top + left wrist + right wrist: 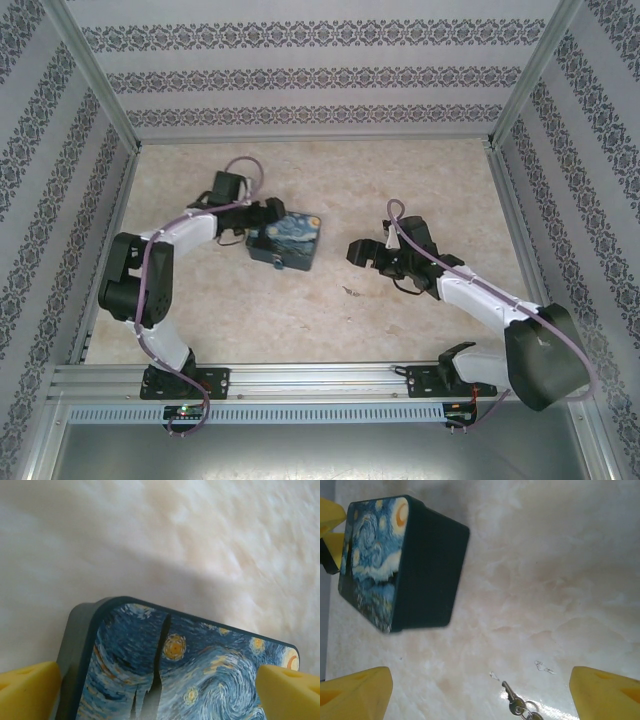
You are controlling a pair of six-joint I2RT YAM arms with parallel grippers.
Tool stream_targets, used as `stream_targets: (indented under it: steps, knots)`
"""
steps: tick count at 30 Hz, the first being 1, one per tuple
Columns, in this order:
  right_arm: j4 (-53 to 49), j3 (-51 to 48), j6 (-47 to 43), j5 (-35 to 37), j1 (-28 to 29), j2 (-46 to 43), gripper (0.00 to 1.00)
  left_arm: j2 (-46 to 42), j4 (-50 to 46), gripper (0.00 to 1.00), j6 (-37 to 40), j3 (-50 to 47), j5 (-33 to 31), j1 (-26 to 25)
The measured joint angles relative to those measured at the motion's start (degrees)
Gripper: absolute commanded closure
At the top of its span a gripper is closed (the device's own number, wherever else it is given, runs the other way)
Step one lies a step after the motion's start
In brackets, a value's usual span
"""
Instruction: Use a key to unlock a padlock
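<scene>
A key (509, 694) on a small ring lies flat on the marble table, seen as a small speck (350, 291) in the top view. My right gripper (358, 252) hangs open just above it, its yellow fingers (355, 692) wide apart and the key between them near the right one; the midpoint (480, 692) is bare table. A closed tin box (285, 240) printed with a blue starry-night picture stands left of centre. My left gripper (265, 214) is open at its left end, the yellow fingertips (30, 692) either side of the lid (190, 670).
Patterned walls and metal posts (100, 80) enclose the table. The box's dark side (427, 575) faces the right gripper, with bare marble (545, 580) between them. The left gripper's yellow tips (330, 525) show behind the box.
</scene>
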Motion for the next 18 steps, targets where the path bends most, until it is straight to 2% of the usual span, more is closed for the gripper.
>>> stream_targets:
  steps: [3, 10, 14, 18]
  knots:
    - [-0.2, 1.3, 0.0, 0.1, 0.0, 1.8, 0.10, -0.5, 3.4, 0.00, -3.4, -2.8, -1.9, -4.8]
    - [0.7, 3.4, 0.2, -0.3, 0.0, 3.2, 0.17, -6.1, 6.1, 0.00, -8.1, -9.6, -8.7, -4.2]
    - [1.8, 3.4, 1.3, -0.9, 0.5, 5.4, 0.28, -8.5, 7.1, 0.00, -9.2, -10.3, -9.7, -4.3]
    - [2.0, 3.4, 2.6, -1.8, 1.8, 6.7, 0.34, -8.7, 8.9, 0.00, -9.7, -10.3, -10.2, -5.2]
